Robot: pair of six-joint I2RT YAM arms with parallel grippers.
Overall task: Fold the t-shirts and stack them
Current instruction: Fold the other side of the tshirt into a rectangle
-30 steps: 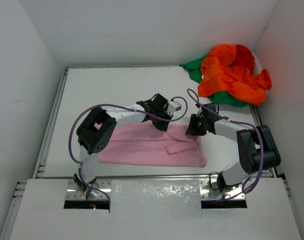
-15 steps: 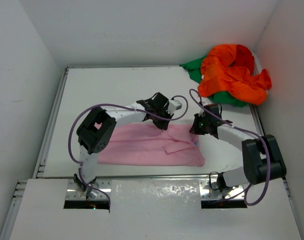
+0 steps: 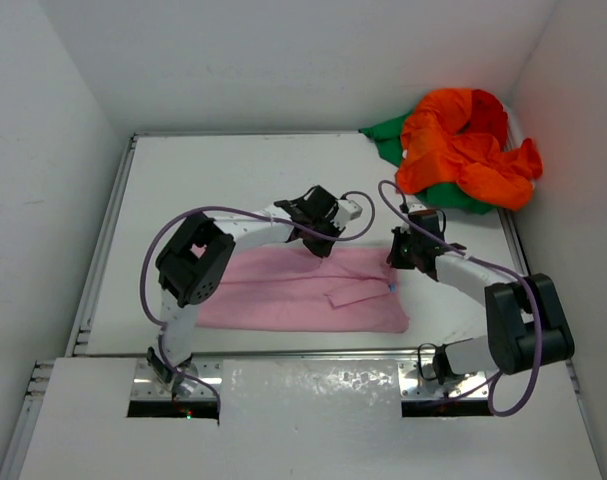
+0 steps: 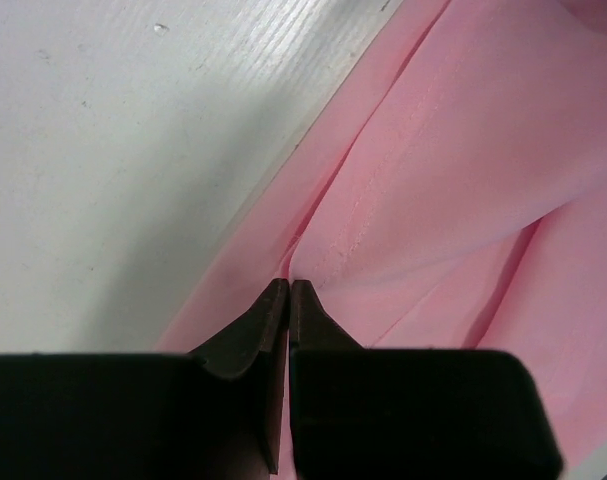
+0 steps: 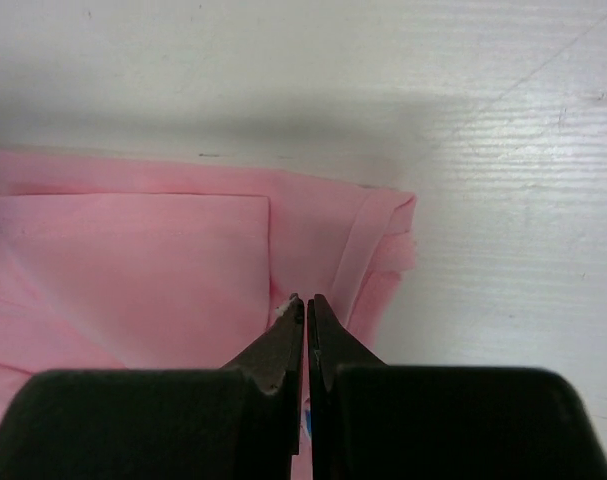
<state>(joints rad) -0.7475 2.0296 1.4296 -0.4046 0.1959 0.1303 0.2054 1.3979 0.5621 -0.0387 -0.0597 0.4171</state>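
Observation:
A pink t-shirt (image 3: pixel 303 292) lies folded into a long band on the near part of the white table (image 3: pixel 223 180). My left gripper (image 3: pixel 320 243) is shut on its far edge near the middle; the left wrist view shows the fingertips (image 4: pixel 288 287) pinching a ridge of the pink t-shirt (image 4: pixel 453 170). My right gripper (image 3: pixel 404 256) is shut on the far right corner; in the right wrist view the tips (image 5: pixel 305 301) close on the pink t-shirt (image 5: pixel 133 260) beside a folded hem. An orange t-shirt (image 3: pixel 461 150) lies crumpled over a green one (image 3: pixel 388 135) at the far right corner, with red cloth (image 3: pixel 491 108) behind.
White walls close in the table at the back and on both sides. A metal rail (image 3: pixel 105 240) runs along the left edge. Purple cables (image 3: pixel 363 215) loop off both arms above the shirt.
My right gripper has shut on the shirt's far right corner, and its arm has stretched out a little to the right. The left gripper has stayed shut in place.

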